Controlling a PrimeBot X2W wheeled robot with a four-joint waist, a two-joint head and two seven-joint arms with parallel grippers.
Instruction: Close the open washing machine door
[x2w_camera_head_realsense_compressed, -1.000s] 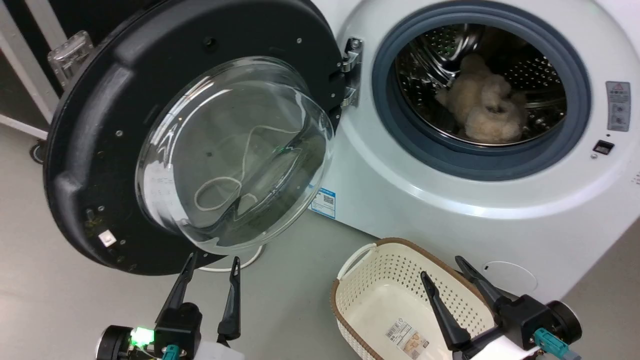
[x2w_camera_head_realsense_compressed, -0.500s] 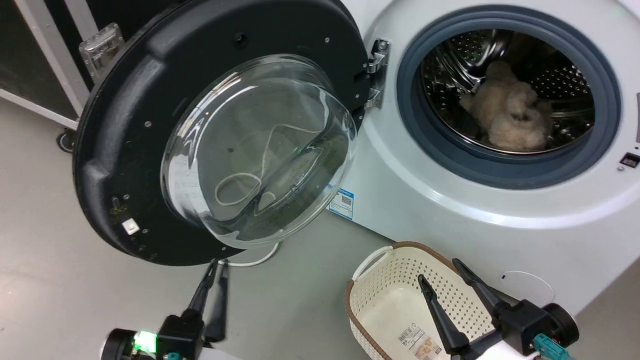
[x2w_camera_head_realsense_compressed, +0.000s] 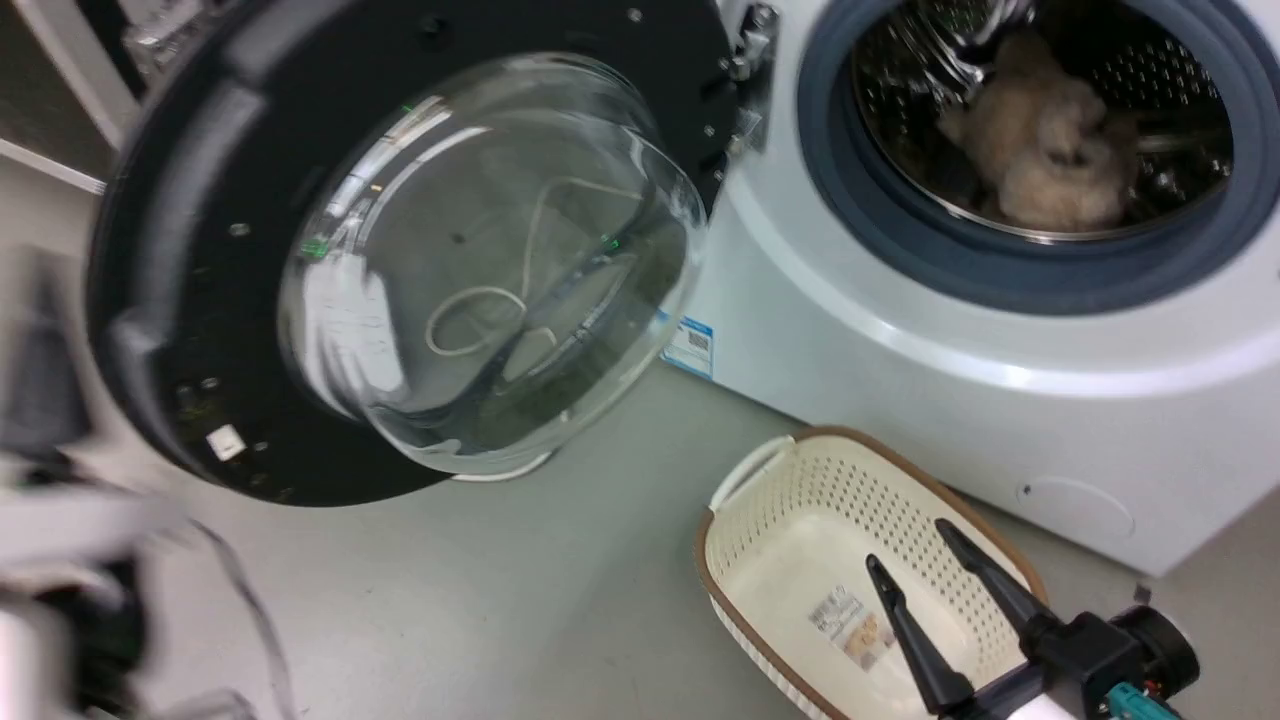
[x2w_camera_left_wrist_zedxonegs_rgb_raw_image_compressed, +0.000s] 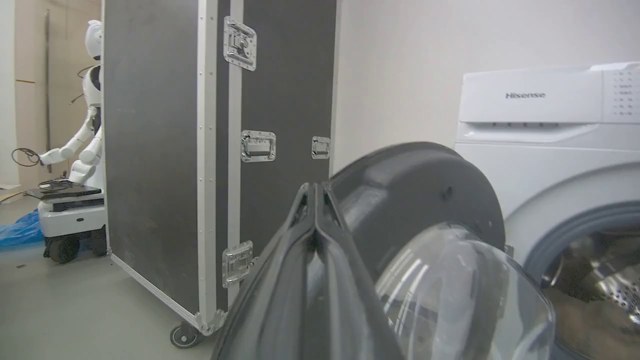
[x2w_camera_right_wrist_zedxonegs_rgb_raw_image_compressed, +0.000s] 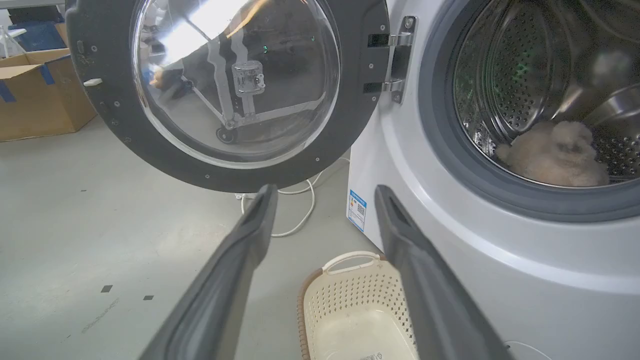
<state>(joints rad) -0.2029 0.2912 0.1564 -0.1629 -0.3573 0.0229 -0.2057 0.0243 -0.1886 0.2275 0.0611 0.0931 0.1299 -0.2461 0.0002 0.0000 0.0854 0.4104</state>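
One washing machine (x2w_camera_head_realsense_compressed: 900, 400) fills the right of the head view, drum mouth uncovered, a pale fluffy bundle (x2w_camera_head_realsense_compressed: 1050, 150) inside.

Washing machine door (x2w_camera_head_realsense_compressed: 180, 250): swung wide to the machine's left, glass bowl facing the robot. It hangs on the hinge (x2w_camera_head_realsense_compressed: 745, 70) at its right edge, and the free edge is far left.

Cream basket (x2w_camera_head_realsense_compressed: 800, 560): on the floor in front of the machine, under the right hand.

Right hand (x2w_camera_head_realsense_compressed: 907, 545): fingers spread, holding nothing, above the basket and well apart from the door.

Left hand (x2w_camera_left_wrist_zedxonegs_rgb_raw_image_compressed: 315, 186): fingers pressed together, nothing between them. In the left wrist view the door's dark frame (x2w_camera_left_wrist_zedxonegs_rgb_raw_image_compressed: 415, 190) lies just ahead and to the right of the tips.

Judgement: the left arm is the nearer one, and closing needs a push on the free edge, swinging it rightward about the hinge.

Hard to read: the left arm is a pale smear at the head view's lower left. Cannot tell whether the tips touch the rim. The machine's top and right side are cut off.
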